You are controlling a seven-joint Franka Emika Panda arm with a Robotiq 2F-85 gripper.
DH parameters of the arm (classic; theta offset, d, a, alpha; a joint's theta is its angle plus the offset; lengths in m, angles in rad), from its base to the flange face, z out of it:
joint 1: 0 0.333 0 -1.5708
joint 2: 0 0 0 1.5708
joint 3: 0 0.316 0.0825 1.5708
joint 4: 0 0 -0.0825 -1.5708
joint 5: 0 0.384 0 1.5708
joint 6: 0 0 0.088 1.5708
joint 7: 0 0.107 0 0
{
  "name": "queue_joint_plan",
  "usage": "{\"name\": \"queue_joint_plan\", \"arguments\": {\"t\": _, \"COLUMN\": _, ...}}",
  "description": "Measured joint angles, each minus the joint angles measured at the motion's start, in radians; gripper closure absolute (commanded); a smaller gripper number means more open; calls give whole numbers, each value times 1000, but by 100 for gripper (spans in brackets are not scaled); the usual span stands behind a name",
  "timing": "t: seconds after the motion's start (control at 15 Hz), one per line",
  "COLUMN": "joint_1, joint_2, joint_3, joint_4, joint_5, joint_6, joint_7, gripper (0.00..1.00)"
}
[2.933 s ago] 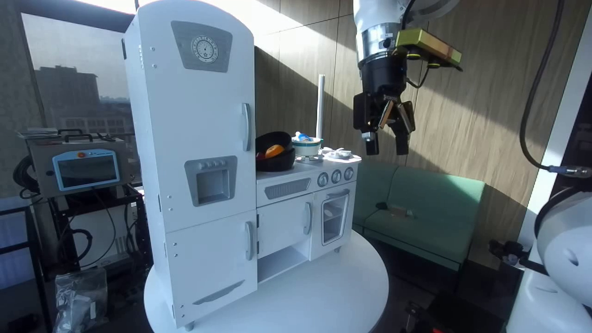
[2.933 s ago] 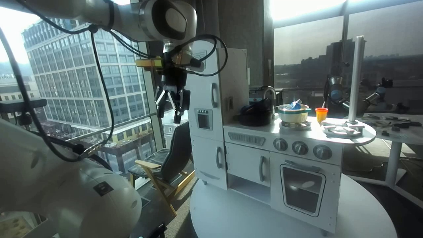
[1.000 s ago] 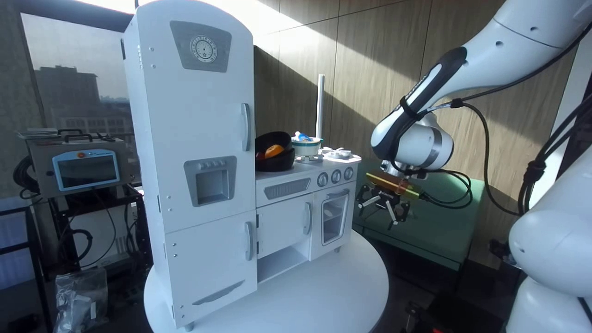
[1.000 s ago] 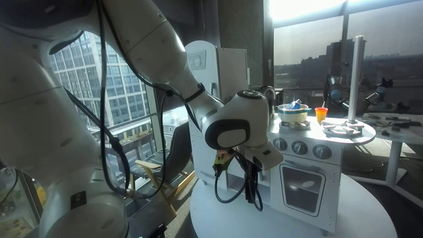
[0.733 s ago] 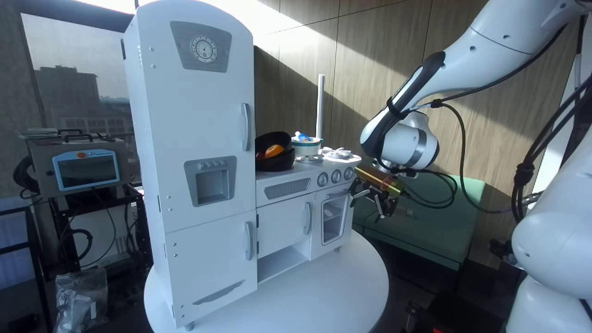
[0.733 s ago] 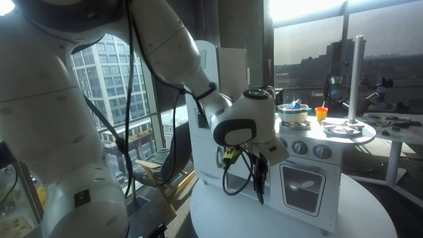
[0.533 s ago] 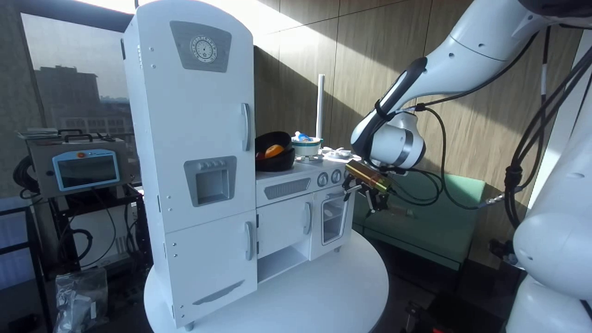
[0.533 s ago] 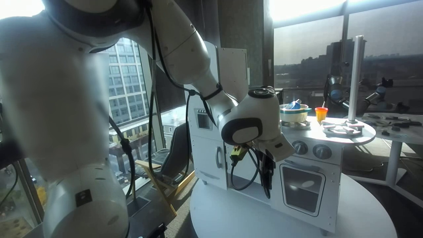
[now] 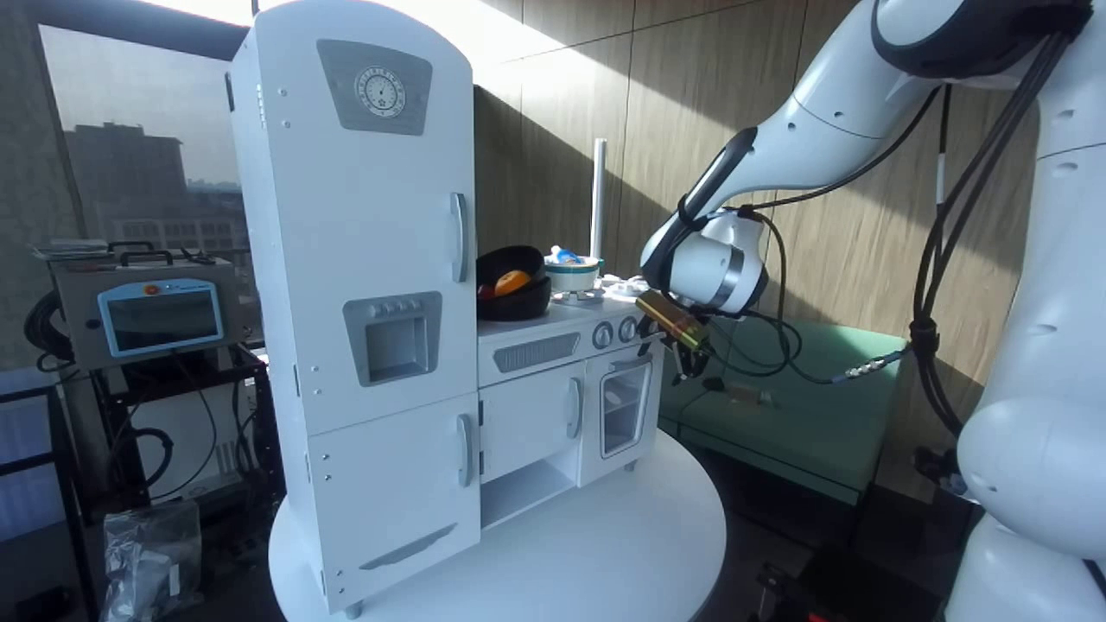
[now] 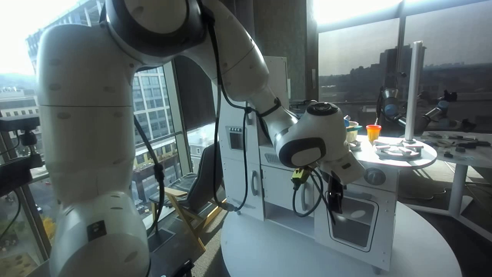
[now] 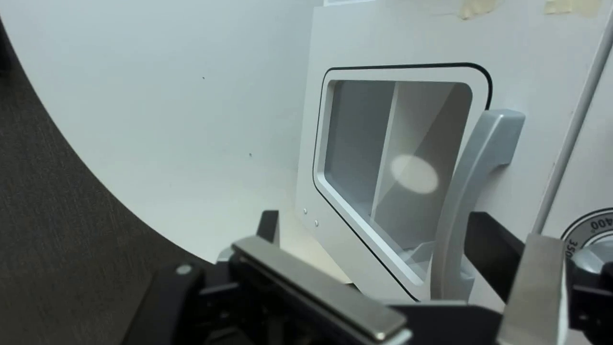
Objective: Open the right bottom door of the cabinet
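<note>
The white cabinet [image 9: 371,216] stands on a round table [image 9: 605,536]. Low at its right end, in both exterior views, the right bottom door [image 9: 620,413] sits flush: white, with a dark-lined, round-cornered window [image 11: 416,134]. The gripper [image 11: 373,225] has its fingers spread; in the wrist view the curved grey handle [image 11: 457,206] shows between them, contact unclear.

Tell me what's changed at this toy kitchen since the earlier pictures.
The robot arm has swung the jaws down from high up and across toward the oven door, near its handle; they stay open, with nothing grasped or let go. The oven door and neighbouring cupboard door stay shut; the white pot hasn't moved.
</note>
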Motion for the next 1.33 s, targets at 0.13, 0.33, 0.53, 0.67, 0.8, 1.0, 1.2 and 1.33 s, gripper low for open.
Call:
{"name": "queue_joint_plan", "arguments": {"t": 0.13, "joint_1": -2, "joint_2": 22, "joint_3": 13, "joint_4": 30, "joint_5": 60, "joint_6": 8, "joint_7": -30, "gripper": 0}}
{"name": "queue_joint_plan", "arguments": {"t": 0.33, "joint_1": -9, "joint_2": 48, "joint_3": 47, "joint_4": 55, "joint_5": 173, "joint_6": 18, "joint_7": -104, "gripper": 0}}
{"name": "queue_joint_plan", "arguments": {"t": 0.53, "joint_1": -25, "joint_2": 74, "joint_3": 81, "joint_4": 62, "joint_5": 282, "joint_6": 31, "joint_7": -192, "gripper": 0}}
{"name": "queue_joint_plan", "arguments": {"t": 0.67, "joint_1": -38, "joint_2": 92, "joint_3": 95, "joint_4": 63, "joint_5": 339, "joint_6": 40, "joint_7": -245, "gripper": 0}}
{"name": "queue_joint_plan", "arguments": {"t": 0.8, "joint_1": -51, "joint_2": 98, "joint_3": 109, "joint_4": 69, "joint_5": 391, "joint_6": 42, "joint_7": -296, "gripper": 0}}
{"name": "queue_joint_plan", "arguments": {"t": 1.0, "joint_1": -62, "joint_2": 99, "joint_3": 119, "joint_4": 70, "joint_5": 440, "joint_6": 42, "joint_7": -353, "gripper": 0}}
{"name": "queue_joint_plan", "arguments": {"t": 1.2, "joint_1": -65, "joint_2": 100, "joint_3": 125, "joint_4": 73, "joint_5": 486, "joint_6": 42, "joint_7": -402, "gripper": 0}}
{"name": "queue_joint_plan", "arguments": {"t": 1.33, "joint_1": -68, "joint_2": 101, "joint_3": 130, "joint_4": 77, "joint_5": 516, "joint_6": 42, "joint_7": -431, "gripper": 0}}
